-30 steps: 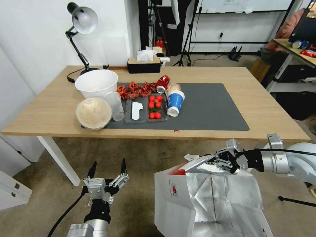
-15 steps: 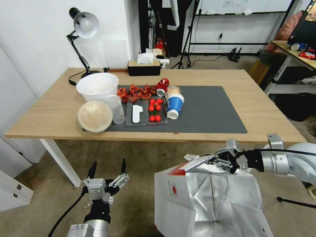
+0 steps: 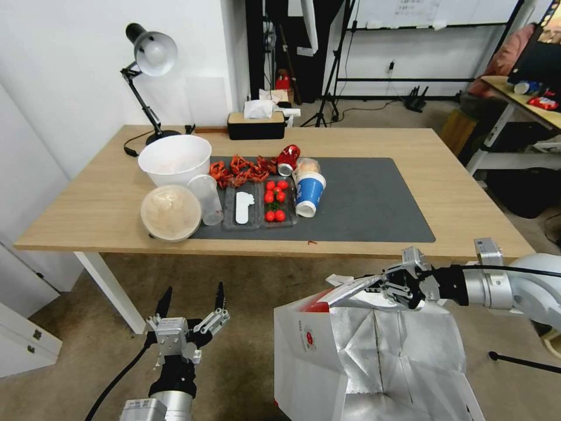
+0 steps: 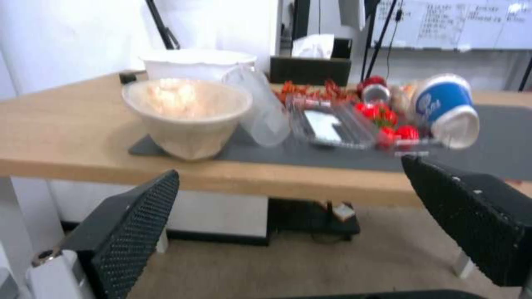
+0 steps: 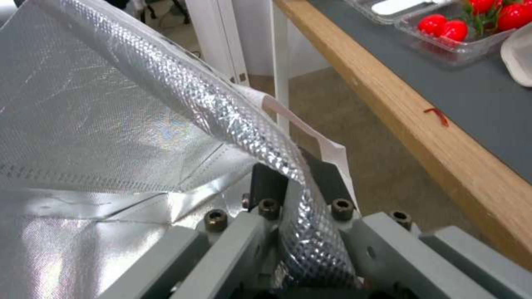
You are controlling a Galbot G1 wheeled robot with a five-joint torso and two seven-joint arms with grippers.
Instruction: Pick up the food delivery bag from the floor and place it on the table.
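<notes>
My right claw [image 3: 374, 285] pinches the bag [image 3: 362, 362] at its foil rim, in front of the worktop [image 3: 467, 204] edge; foil-lined material, probably light, may tear. Left claw [image 3: 190, 304] spread.

**Left wrist: table edge seen from slightly above**

The left gripper [image 4: 288, 220], fingers [image 4: 139, 224] spread wide apart, hangs in front of the table [image 4: 83, 137] edge. On the dark mat [image 4: 498, 137] sit a beige bowl [image 4: 188, 112], a clear cup [image 4: 263, 112], tomatoes [image 4: 388, 120] and a tipped blue cup [image 4: 446, 108].
</notes>
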